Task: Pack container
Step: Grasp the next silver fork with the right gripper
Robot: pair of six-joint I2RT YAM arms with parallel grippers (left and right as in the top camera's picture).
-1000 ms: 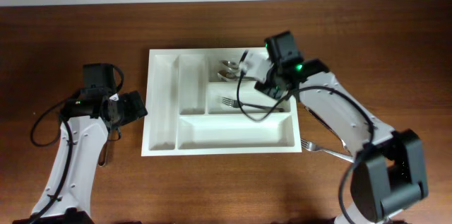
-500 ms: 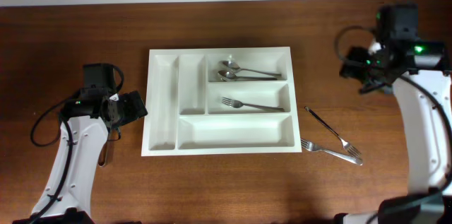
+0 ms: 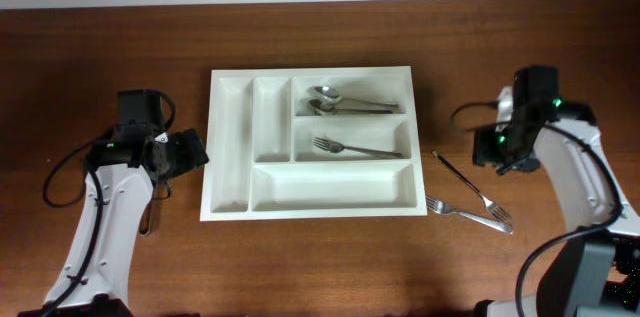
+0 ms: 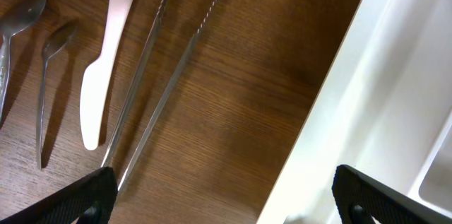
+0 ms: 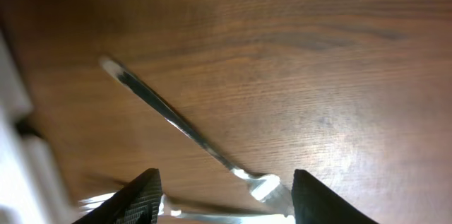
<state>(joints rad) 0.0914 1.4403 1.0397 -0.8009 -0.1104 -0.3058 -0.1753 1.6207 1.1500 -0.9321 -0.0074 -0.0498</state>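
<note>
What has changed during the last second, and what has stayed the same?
The right gripper withdrew from over the container to the table on its right, and now hovers open above the two loose forks. The left gripper, the container, its fork and spoons stayed put.

Near the right edge of the surface, the right fingers hang parted above two forks lying just beside the container. Along the front edge, wide bare wood. On the left side, tongs, a white knife and spoons lie across a strip of bare wood from the container's rim.
</note>
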